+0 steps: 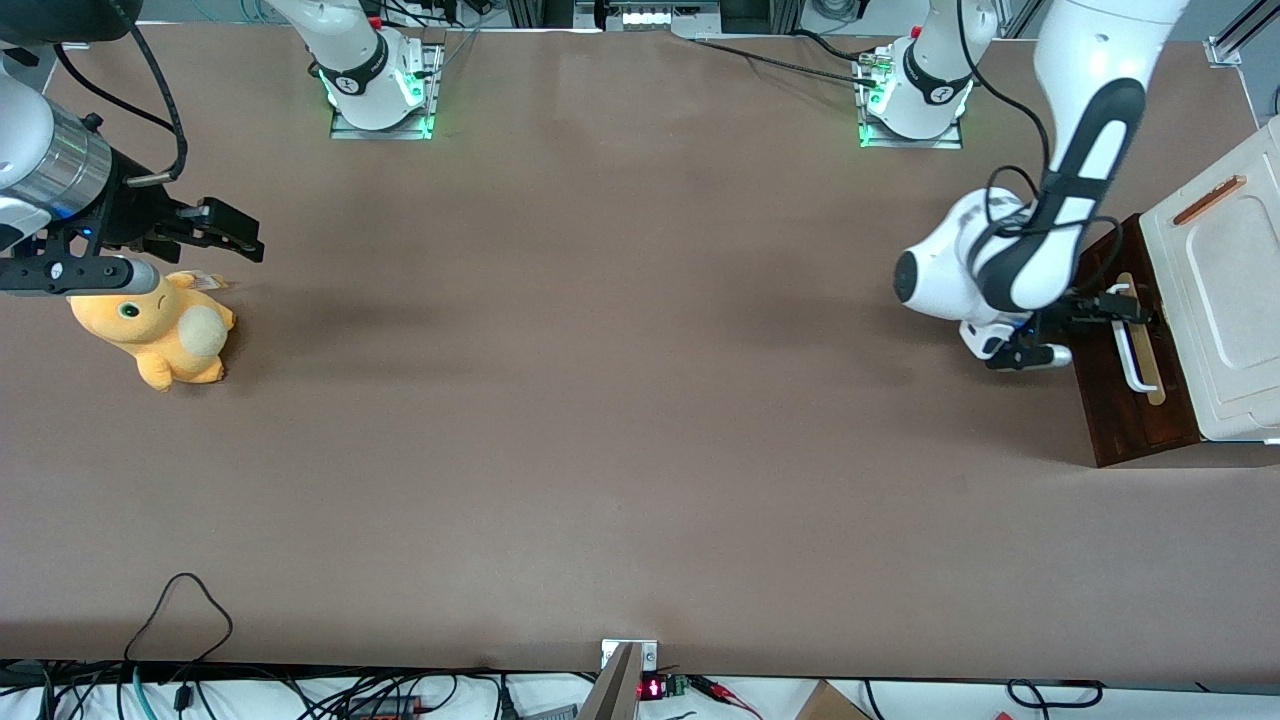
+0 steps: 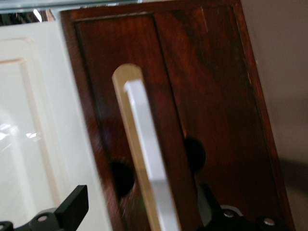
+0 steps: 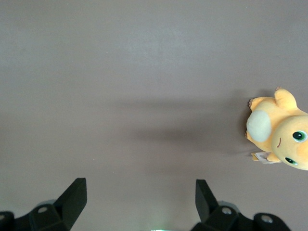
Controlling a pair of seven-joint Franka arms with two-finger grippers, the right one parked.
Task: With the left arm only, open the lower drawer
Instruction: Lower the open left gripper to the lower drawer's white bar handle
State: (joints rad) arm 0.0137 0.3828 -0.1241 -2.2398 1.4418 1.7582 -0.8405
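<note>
The lower drawer [image 1: 1128, 405] has a dark brown front with a white bar handle [image 1: 1136, 352] over a pale wood strip. No pale wood box shows. It stands under the cream-white cabinet top [image 1: 1228, 290] at the working arm's end of the table. My left arm [image 1: 1060, 190] reaches down in front of the drawer. Its black gripper [image 1: 1122, 305] is at the handle's end farther from the front camera. In the left wrist view the gripper [image 2: 141, 211] is open. One finger [image 2: 72, 209] and the other [image 2: 208, 204] stand on either side of the handle [image 2: 147, 144], apart from it.
An orange plush toy [image 1: 160, 335] lies toward the parked arm's end of the table and also shows in the right wrist view [image 3: 281, 132]. Two arm bases [image 1: 915, 95] stand along the table edge farthest from the front camera. Cables [image 1: 180, 610] lie at the nearest edge.
</note>
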